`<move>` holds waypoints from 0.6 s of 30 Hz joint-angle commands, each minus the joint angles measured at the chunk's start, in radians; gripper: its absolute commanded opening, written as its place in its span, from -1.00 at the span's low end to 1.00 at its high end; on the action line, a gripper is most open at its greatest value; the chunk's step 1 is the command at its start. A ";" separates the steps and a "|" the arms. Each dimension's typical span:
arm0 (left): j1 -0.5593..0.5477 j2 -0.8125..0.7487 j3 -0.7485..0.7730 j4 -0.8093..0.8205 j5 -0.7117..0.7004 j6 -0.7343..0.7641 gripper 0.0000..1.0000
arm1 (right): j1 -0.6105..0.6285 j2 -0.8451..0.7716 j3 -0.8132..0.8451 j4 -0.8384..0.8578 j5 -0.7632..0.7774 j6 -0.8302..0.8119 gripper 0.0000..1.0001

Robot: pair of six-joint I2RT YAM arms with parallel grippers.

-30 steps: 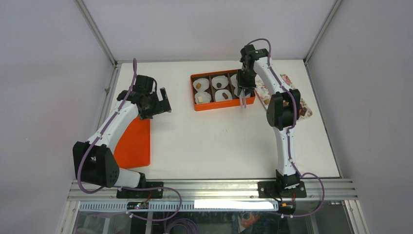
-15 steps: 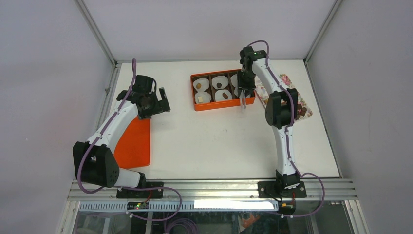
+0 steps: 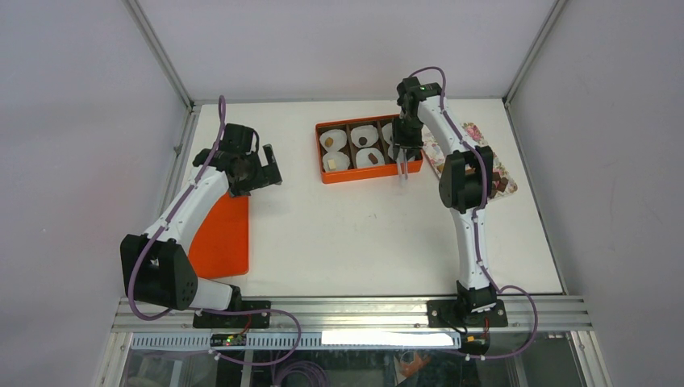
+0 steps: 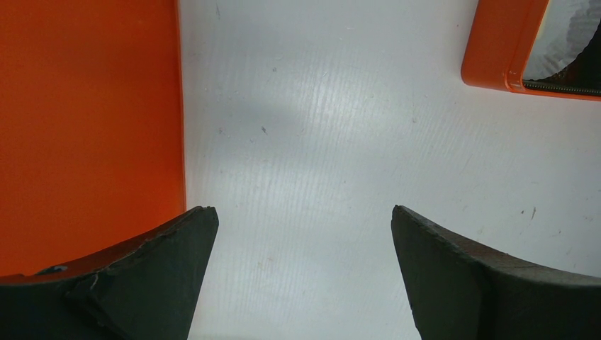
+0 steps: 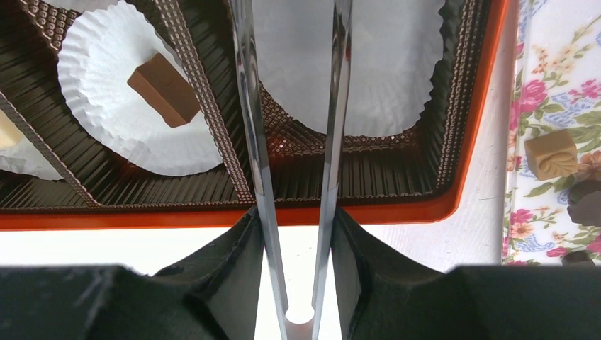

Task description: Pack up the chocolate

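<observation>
Right pincer [image 5: 294,230]: clenched on a pair of tweezers [image 5: 248,106], gripped low near the joined end. This leaves the two thin blades free to flex and reach ahead. A tool this fine suits pieces too small for the broad black fingers. The blades are polished metal, narrow and slightly apart. Their tips run out of the wrist view, so I cannot tell whether they carry anything.

Directly ahead of this pincer, under the blades, is an empty paper cup [image 5: 397,64]. It is white and fluted, and I judge it the next place to fill. It sits in the end compartment of the orange box [image 5: 397,212]. The box has a glossy rounded rim and a dark brown embossed liner [image 5: 368,170] with a diamond pattern.

Chocolate, packed: ahead and to the pincer's left, a brown cube [image 5: 163,88] with matt faces and sharp edges lies tilted in its own cup. The overhead view shows more filled cups further left.

Chocolate, unpacked: to the pincer's right, outside the box, a tan embossed cube [image 5: 551,154] lies on the floral tray [image 5: 546,71], with a dark piece [image 5: 587,202] beside it. The tray sits just beside the box, which keeps each transfer short.

Left pincer [image 4: 301,269]: released, jaws spread wide, holding nothing. It hangs over the bare white desk [image 4: 319,142]. A flat orange lid [image 4: 85,127] lies on the desk below it, to its left. The lid looks parked there for closing the box once filled.

Task judged well along but not complete.
</observation>
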 commanded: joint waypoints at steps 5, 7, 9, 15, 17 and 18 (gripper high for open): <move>0.011 -0.042 0.038 -0.005 -0.018 0.008 0.98 | 0.000 -0.021 0.045 0.005 0.030 -0.005 -0.16; 0.011 -0.046 0.039 -0.008 -0.018 0.008 0.98 | 0.000 -0.028 0.045 0.006 0.028 -0.005 -0.16; 0.011 -0.050 0.041 -0.009 -0.018 0.008 0.98 | 0.000 -0.042 0.044 0.009 0.014 -0.005 -0.20; 0.011 -0.052 0.047 -0.010 -0.008 0.001 0.98 | -0.002 -0.152 0.047 0.015 -0.006 -0.004 -0.27; 0.011 -0.053 0.051 -0.010 0.001 -0.001 0.98 | -0.009 -0.215 0.009 0.022 0.000 -0.007 -0.29; 0.011 -0.057 0.049 -0.010 0.002 -0.001 0.98 | -0.017 -0.255 -0.024 0.029 0.004 -0.011 -0.29</move>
